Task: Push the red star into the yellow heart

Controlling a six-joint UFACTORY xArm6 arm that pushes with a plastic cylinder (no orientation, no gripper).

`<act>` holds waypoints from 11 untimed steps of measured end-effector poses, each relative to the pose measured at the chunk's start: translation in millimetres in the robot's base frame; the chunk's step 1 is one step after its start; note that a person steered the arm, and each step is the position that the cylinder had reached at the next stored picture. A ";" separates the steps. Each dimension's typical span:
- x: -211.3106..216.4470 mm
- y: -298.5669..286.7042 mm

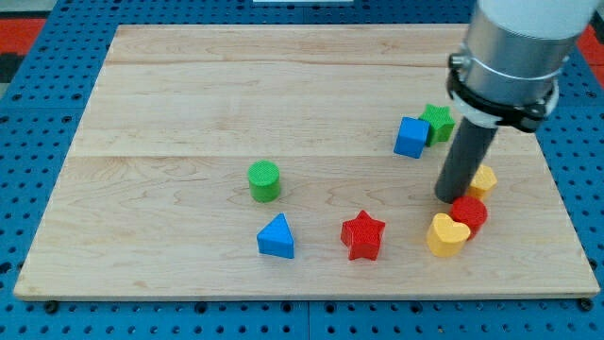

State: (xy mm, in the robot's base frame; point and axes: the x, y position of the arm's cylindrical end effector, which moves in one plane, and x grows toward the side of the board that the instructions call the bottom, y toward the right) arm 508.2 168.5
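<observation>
The red star [362,234] lies near the view's bottom, right of centre. The yellow heart [446,234] lies to its right with a gap between them. A red round block [470,213] touches the heart at its upper right. My tip [449,196] is just above the heart and the red round block, to the upper right of the star and apart from it. A yellow block [482,179] sits partly hidden behind the rod on its right.
A blue cube [411,137] and a green star [437,122] touch each other to the left of the rod's upper part. A green cylinder [264,180] stands left of centre. A blue triangle [276,237] lies left of the red star. The wooden board [189,85] ends close below the blocks.
</observation>
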 end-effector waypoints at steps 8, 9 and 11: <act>-8.0 -98.6; 5.0 -151.0; 48.5 -130.5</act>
